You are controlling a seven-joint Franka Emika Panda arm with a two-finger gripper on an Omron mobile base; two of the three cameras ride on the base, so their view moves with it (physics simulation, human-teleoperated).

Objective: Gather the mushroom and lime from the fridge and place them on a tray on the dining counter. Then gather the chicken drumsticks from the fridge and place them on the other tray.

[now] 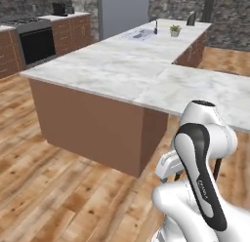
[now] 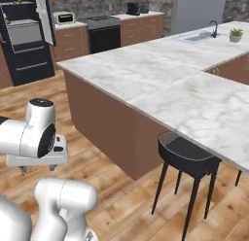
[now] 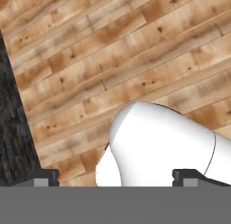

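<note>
Fridge (image 2: 24,36) stands open at the far left, across the wood floor (image 3: 113,51) from the marble dining counter (image 1: 127,75) — mushroom, lime and drumsticks too small to make out. Gripper (image 3: 115,178) hangs high over the floor, fingers spread wide, holding nothing — beside a black stool (image 2: 187,160).

Fridge (image 2: 22,36) cut by left edge — shelf contents too small to tell; stool (image 2: 187,160) partly under counter (image 2: 146,75).

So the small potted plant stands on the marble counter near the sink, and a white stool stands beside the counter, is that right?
Not quite. The stool is black, not white, as the right base view shows. The potted plant does stand on the marble counter near the sink.
</note>
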